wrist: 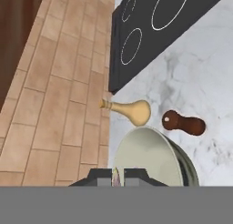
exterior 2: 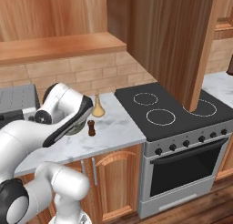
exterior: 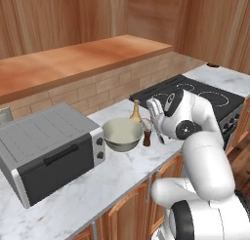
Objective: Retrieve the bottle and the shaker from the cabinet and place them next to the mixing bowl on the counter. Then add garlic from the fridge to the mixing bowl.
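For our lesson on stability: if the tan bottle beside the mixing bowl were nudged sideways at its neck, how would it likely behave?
The bottle has a wide bulbous base and slim neck, so it probably resists tipping at first. Pushed high on the neck, it could still topple. Once down, its round body would likely roll on the smooth marble counter, perhaps toward the shaker or the mixing bowl.

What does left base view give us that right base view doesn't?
Left base view alone: the mixing bowl in full, and the whole toaster oven beside it. Right base view alone: the oven front in full below the stove, and a wooden panel standing over the cooktop. Shared: the bottle and dark shaker upright on the marble counter, the black cooktop, the brick backsplash and the white arm.
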{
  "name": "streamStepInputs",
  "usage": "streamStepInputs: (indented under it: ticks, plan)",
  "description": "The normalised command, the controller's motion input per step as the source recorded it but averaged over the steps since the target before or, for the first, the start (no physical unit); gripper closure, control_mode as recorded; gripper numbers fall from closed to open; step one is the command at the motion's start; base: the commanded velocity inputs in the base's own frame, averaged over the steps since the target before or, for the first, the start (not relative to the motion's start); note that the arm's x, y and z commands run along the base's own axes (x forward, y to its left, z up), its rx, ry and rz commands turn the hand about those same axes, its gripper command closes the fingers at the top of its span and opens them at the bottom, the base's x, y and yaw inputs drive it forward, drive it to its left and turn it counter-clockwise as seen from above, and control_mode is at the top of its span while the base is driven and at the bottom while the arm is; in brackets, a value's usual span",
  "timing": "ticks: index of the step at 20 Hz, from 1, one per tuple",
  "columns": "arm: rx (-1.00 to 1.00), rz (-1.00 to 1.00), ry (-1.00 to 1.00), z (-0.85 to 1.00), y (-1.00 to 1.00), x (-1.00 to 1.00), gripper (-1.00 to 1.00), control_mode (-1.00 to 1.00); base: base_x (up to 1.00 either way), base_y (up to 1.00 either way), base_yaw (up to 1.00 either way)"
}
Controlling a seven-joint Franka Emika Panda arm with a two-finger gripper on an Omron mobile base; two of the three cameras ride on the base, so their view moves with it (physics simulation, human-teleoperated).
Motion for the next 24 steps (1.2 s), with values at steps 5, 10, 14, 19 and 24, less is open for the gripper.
streamStepInputs:
  ticks: [5,10,14,19,24]
  plan:
    - [0.03,0.07,0.18,0.36,0.22,0.00,1.00,-1.00,0.00,0.00,0.00]
    - [0.01,0.07,0.19,0.33,0.24,0.00,1.00,-1.00,0.00,0.00,0.00]
    - [0.00,0.07,0.23,0.02,0.13,0.00,1.00,-1.00,0.00,0.00,0.00]
    - [0.00,0.06,0.28,0.02,0.17,0.01,1.00,-1.00,0.00,0.00,0.00]
    - [0.00,0.06,0.28,0.19,0.26,0.07,1.00,-1.00,0.00,0.00,0.00]
